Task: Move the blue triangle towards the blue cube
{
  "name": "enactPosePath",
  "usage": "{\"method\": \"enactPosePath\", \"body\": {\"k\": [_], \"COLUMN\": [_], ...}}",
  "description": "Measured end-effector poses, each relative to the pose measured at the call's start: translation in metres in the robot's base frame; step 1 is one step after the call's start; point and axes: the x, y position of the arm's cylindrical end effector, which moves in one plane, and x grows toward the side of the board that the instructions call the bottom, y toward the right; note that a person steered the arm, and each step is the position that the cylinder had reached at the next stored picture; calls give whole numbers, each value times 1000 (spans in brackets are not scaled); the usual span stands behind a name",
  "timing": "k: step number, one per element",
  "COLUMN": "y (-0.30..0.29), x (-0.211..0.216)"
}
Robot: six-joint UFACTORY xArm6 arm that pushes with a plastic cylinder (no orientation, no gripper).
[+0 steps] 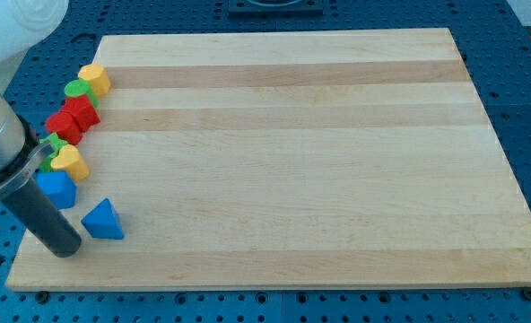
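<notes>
The blue triangle (103, 220) lies near the board's bottom left corner. The blue cube (56, 188) sits just up and left of it, a small gap apart. My tip (66, 249) rests on the board just left of and slightly below the blue triangle, close to it; whether it touches the triangle cannot be told. The dark rod runs up and left from the tip and partly hides the cube's left side.
A column of blocks runs along the wooden board's (292, 161) left edge: a yellow block (95, 78), a green block (79, 90), two red blocks (82, 112) (64, 127), a small green block (57, 145) and a yellow heart-like block (70, 162).
</notes>
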Motion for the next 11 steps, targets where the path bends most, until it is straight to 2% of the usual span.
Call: {"method": "enactPosePath", "body": {"k": [3, 4, 9, 10, 11], "y": [127, 128, 6, 6, 6], "x": [-10, -27, -27, -23, -2]}}
